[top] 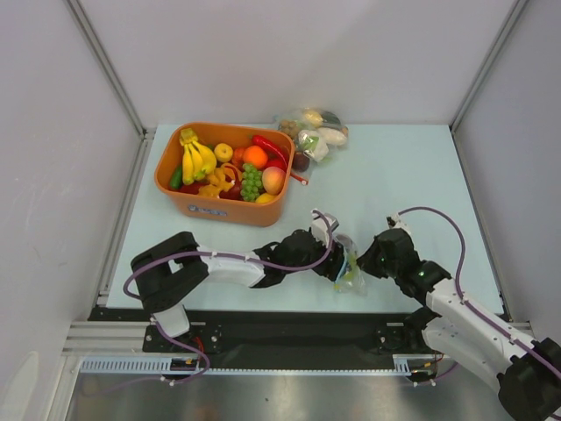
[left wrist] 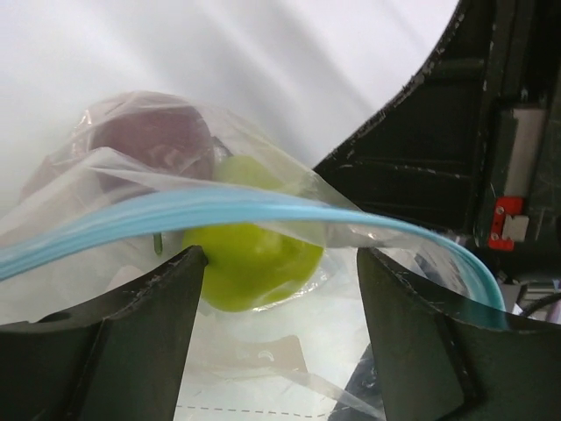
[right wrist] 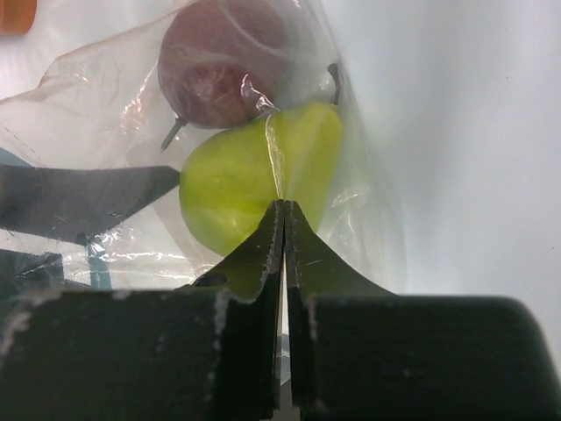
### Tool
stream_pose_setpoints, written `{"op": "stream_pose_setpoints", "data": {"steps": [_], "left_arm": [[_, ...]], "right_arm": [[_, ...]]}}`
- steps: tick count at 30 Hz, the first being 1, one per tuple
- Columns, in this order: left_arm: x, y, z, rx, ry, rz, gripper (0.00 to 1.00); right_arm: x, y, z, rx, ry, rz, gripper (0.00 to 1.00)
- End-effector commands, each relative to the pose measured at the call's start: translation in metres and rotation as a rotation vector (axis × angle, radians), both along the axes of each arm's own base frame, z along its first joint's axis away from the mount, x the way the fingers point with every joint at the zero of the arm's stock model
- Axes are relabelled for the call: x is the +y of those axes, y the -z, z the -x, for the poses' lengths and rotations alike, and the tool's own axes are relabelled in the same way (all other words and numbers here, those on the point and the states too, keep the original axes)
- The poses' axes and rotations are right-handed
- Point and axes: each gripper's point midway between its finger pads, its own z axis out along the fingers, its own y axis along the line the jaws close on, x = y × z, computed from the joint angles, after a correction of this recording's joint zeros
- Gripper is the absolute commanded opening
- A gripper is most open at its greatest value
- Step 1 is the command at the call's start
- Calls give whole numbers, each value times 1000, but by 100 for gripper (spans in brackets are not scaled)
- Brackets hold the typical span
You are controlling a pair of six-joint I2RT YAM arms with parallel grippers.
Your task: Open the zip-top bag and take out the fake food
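Observation:
The zip-top bag [top: 351, 279] lies near the table's front edge between my two grippers. In the left wrist view its pale blue zip strip [left wrist: 219, 206] arcs across above my fingers. The light green pear [left wrist: 254, 263] and the dark maroon fruit [left wrist: 153, 140] sit inside the bag. My left gripper [left wrist: 280, 263] is open at the bag's mouth, its left finger beside the pear. My right gripper [right wrist: 283, 206] is shut on a fold of the bag's plastic [right wrist: 368, 219], just in front of the pear [right wrist: 228, 184] and the maroon fruit [right wrist: 219, 66]. No red chili shows in the bag.
An orange tub [top: 219, 213] of fake fruit stands at the back left, with a long red chili [top: 266, 146] at its back right rim. A larger lumpy clear bag of vegetables [top: 314, 127] lies to the right of it by the back wall. White walls enclose the table.

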Motion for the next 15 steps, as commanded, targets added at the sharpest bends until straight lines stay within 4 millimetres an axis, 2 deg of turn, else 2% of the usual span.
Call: {"op": "stream_pose_setpoints", "data": {"steps": [1, 6, 13, 15], "left_arm": [[-1, 16, 2, -19, -17, -114, 76], [-10, 18, 5, -43, -1, -155, 79], [-4, 29, 4, -60, -43, -277, 82], [-3, 31, 5, -63, -45, -295, 86]], "right_arm": [[-19, 43, 42, 189, -24, 95, 0], [-18, 43, 41, 184, -32, 95, 0], [-17, 41, 40, 173, -31, 95, 0], [-17, 41, 40, 172, -29, 95, 0]]}}
